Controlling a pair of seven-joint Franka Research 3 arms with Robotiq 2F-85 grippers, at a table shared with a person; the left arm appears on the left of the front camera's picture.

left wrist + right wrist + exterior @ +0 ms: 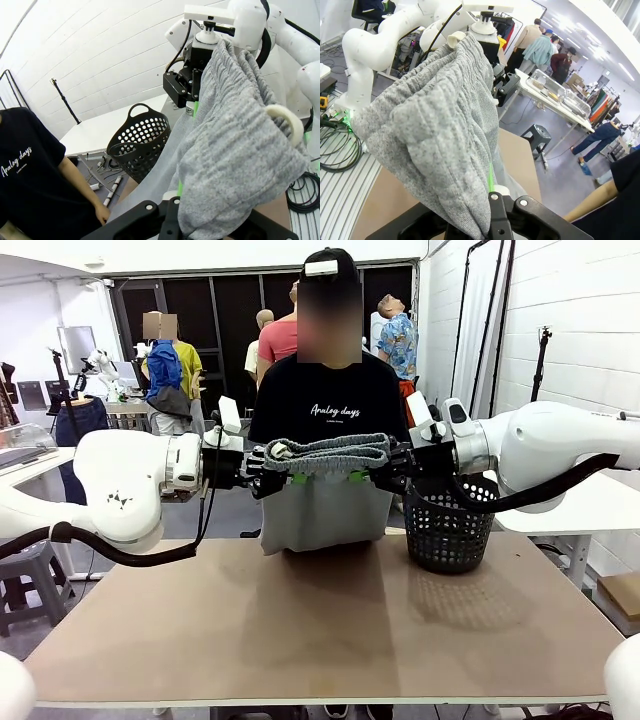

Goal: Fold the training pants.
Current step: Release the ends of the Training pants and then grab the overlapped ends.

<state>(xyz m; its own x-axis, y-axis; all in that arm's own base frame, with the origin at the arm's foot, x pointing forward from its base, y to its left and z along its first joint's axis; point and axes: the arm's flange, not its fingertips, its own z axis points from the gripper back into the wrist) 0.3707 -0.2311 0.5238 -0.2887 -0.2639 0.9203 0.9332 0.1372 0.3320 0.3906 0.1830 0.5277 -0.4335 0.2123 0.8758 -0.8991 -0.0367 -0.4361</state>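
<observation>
The light grey training pants hang in the air above the far half of the table, held by their gathered waistband. My left gripper is shut on the waistband's left end and my right gripper is shut on its right end. The fabric drops below them like a curtain to about the table's far edge. In the left wrist view the grey pants drape over my own fingers, with the right gripper beyond. In the right wrist view the pants cover my fingers too.
A black mesh basket stands at the table's far right. A person in a black T-shirt stands behind the pants at the far side. The brown tabletop stretches in front. Cables lie beside the table.
</observation>
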